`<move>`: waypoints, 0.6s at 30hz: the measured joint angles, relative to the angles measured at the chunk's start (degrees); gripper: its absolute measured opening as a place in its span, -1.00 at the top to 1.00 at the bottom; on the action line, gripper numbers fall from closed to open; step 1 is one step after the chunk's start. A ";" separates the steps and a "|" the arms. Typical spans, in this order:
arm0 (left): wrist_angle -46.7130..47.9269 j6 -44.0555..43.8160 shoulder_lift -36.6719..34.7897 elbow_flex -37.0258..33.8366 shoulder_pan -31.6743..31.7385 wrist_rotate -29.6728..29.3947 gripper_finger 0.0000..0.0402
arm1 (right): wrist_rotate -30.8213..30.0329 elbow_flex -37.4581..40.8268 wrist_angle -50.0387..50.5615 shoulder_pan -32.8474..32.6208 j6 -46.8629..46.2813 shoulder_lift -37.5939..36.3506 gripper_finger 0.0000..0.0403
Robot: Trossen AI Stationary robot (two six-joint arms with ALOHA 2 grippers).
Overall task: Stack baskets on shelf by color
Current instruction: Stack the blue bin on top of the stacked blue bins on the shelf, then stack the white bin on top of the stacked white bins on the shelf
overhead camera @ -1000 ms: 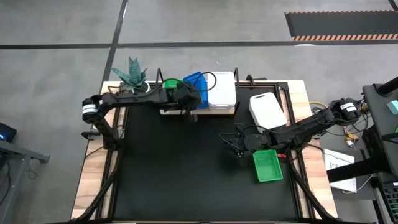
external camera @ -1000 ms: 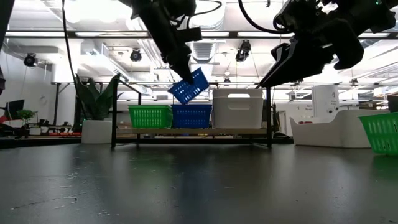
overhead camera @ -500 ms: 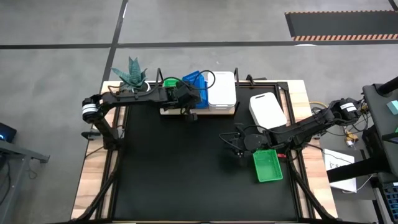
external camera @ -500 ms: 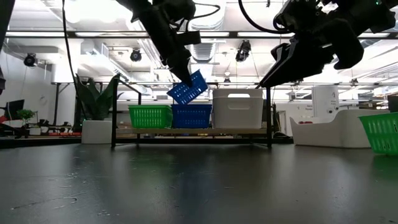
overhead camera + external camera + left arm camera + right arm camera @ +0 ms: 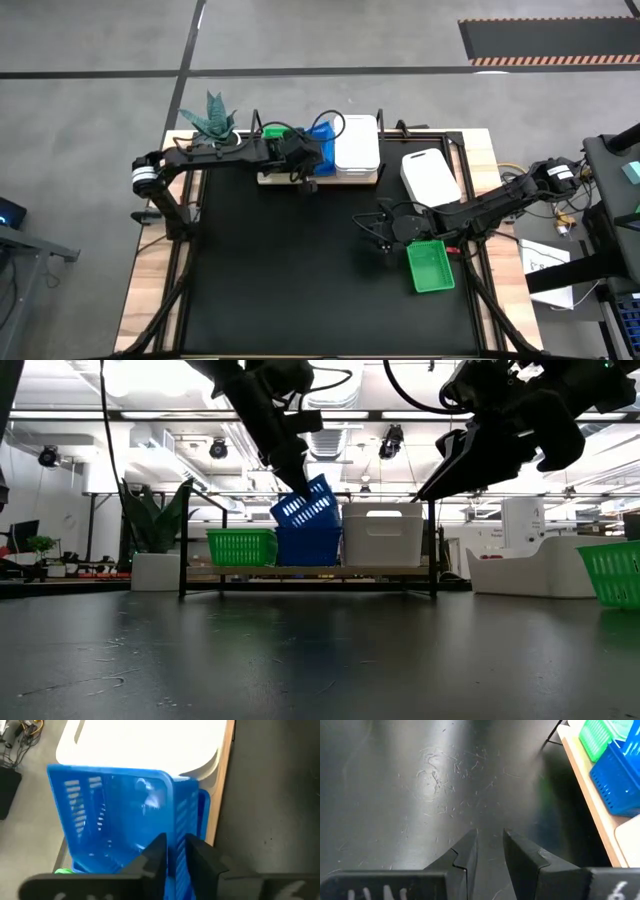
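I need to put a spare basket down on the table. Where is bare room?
The black tabletop in front of the shelf is bare, up to the green basket under the right gripper. Crowded: the shelf itself, where the left gripper holds a blue basket.

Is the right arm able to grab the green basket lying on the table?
Probably yes. The green basket lies on the table just beside the right gripper, whose jaws stand slightly apart and hold nothing. Nothing lies between them.
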State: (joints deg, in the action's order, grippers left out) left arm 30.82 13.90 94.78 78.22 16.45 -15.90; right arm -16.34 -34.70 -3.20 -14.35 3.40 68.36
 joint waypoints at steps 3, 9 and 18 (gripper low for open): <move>-0.40 0.01 0.00 0.00 -0.03 0.07 0.63 | 0.00 0.00 0.00 0.00 0.00 0.00 0.58; -0.36 0.01 -0.11 0.00 -0.03 0.37 0.49 | 0.00 0.00 0.00 0.00 -0.55 0.00 0.58; -0.42 -0.14 -2.66 0.00 -1.85 0.35 0.48 | 0.00 0.14 -0.01 0.00 -0.45 0.00 0.58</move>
State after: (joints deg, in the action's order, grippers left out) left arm 30.40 13.76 92.12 78.22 14.60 -15.55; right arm -16.34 -34.55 -3.21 -14.35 2.95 68.36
